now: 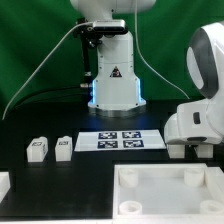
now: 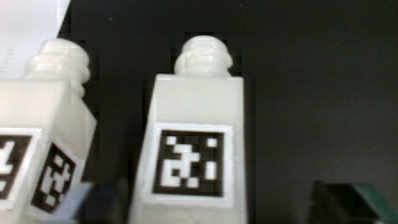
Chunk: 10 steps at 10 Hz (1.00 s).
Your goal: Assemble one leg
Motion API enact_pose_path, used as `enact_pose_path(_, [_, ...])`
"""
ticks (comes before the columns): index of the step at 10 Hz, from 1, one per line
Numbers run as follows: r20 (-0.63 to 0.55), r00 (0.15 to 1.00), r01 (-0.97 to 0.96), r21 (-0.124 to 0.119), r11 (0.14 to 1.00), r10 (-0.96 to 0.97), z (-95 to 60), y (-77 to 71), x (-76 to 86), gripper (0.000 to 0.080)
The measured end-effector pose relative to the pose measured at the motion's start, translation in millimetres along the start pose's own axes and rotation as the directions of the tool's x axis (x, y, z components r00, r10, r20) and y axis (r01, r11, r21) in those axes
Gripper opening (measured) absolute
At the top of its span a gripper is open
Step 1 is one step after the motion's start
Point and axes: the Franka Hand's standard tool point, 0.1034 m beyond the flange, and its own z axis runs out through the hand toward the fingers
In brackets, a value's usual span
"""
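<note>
Two blocks side by side | the leg [image 2: 199, 130] and its twin [image 2: 50, 130] lie long the same way, round tips matching | gripper [image 1: 186, 150]: can't tell if wide or narrow

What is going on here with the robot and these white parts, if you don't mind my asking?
A Panda arm is partway through putting a piece of furniture together. Two legs sit apart on the black table, toward the exterior view's left of the marker board. The wrist view shows two legs close up, neither visibly gripped. The large rimmed panel lies in front, with no leg fitted that I can see.
</note>
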Motion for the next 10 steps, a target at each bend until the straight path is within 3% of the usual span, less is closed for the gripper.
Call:
enact_pose_path(1, [0.0, 1.0, 0.0, 0.0, 1.0, 0.0, 0.0, 0.1, 0.0, 0.037])
enact_pose_path(2, [0.0, 1.0, 0.0, 0.0, 1.0, 0.0, -0.1, 0.1, 0.0, 0.029])
enact_pose_path(10, [-0.004, 1.0, 0.003, -0.001, 1.0, -0.003, -3.2, 1.1, 0.4, 0.0291])
